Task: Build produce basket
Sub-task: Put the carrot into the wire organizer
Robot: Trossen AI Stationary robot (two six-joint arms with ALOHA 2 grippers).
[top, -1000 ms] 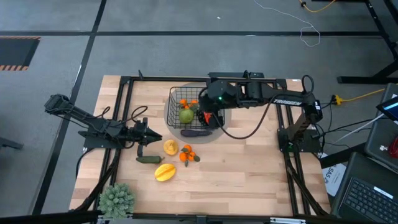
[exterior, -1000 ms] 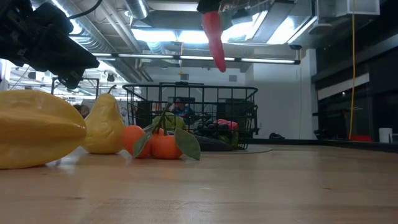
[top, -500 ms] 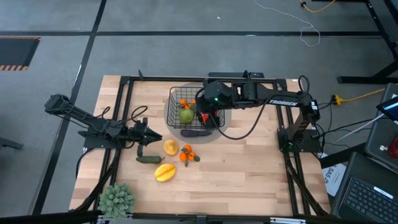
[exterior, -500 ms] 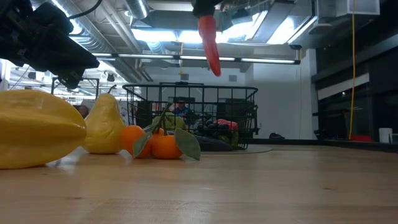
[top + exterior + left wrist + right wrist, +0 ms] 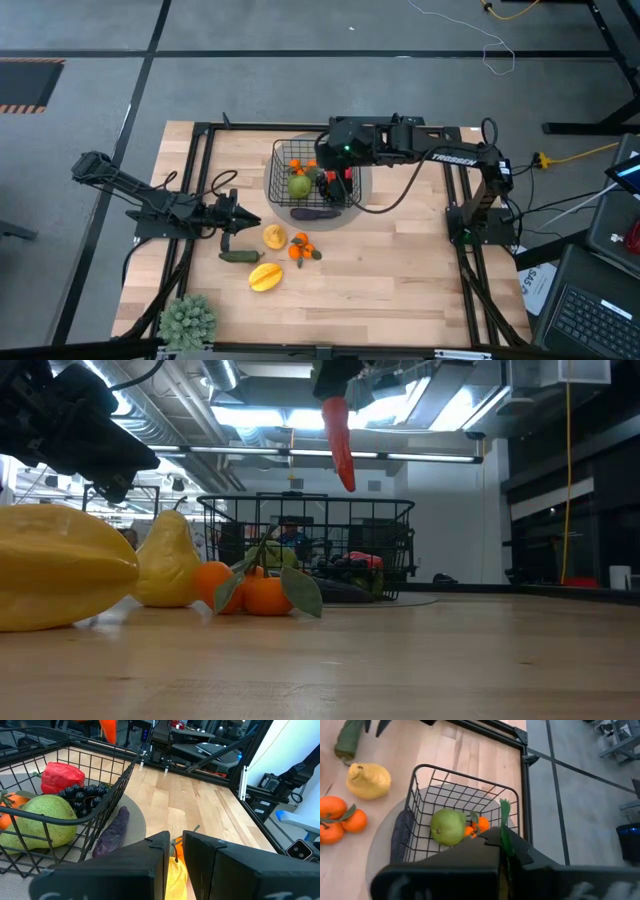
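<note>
The black wire basket (image 5: 297,160) stands on a round grey mat and holds a green pear (image 5: 299,185), tangerines, dark grapes (image 5: 82,795) and a red pepper (image 5: 61,776). My right gripper (image 5: 343,178) is above the basket's right part, shut on a long red chili (image 5: 340,445). A purple eggplant (image 5: 315,212) lies on the mat against the basket's near side. My left gripper (image 5: 252,222) waits open at the table's left, just left of a yellow pear (image 5: 274,237). Nearby lie tangerines (image 5: 301,247), a cucumber (image 5: 240,256) and a yellow starfruit (image 5: 265,276). My right gripper pinches the chili by its green stem end (image 5: 505,822) between the two fingers, coming from above and pointing down. The chili hangs below the fingers, lifted clear, its tip (image 5: 347,484) above the basket's rim, slightly tilted.
A spiky pale-green potted plant (image 5: 188,320) stands at the near left corner. A black frame (image 5: 200,140) borders the tabletop. Bare wood lies to the right of the loose produce and along the near side.
My right gripper, still shut on the chili, has shifted a little toward the table's left and then toward the far edge above the basket. The hanging chili has swung slightly with it. The left arm and the produce on the table have stayed put.
</note>
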